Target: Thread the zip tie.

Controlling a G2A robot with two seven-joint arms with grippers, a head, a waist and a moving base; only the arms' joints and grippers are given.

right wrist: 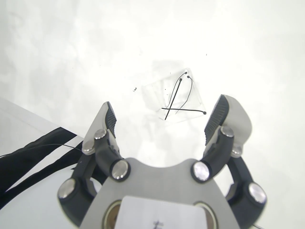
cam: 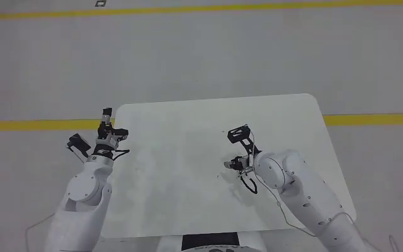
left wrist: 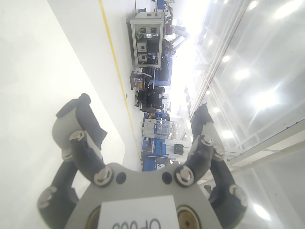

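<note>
Several thin black zip ties (right wrist: 179, 96) lie crossed over one another in a small clear plastic tray (right wrist: 152, 94) on the white table (cam: 189, 138). My right gripper (right wrist: 164, 103) hovers over the table just short of the tray, open, with nothing between its ribbed pads (right wrist: 215, 115). From above, the right gripper (cam: 233, 164) is right of the table's middle. My left gripper (left wrist: 143, 102) is open and empty at the table's left edge, its fingers aimed past the table toward the room; in the top view the left gripper (cam: 110, 127) sits by the far left corner.
Black cables (right wrist: 35, 148) run along the right arm near a table edge. The table's curved left edge (left wrist: 78, 67) passes beside the left gripper. A yellow floor line (cam: 38, 125) runs behind the table. Small dark specks (right wrist: 134, 89) dot the tabletop.
</note>
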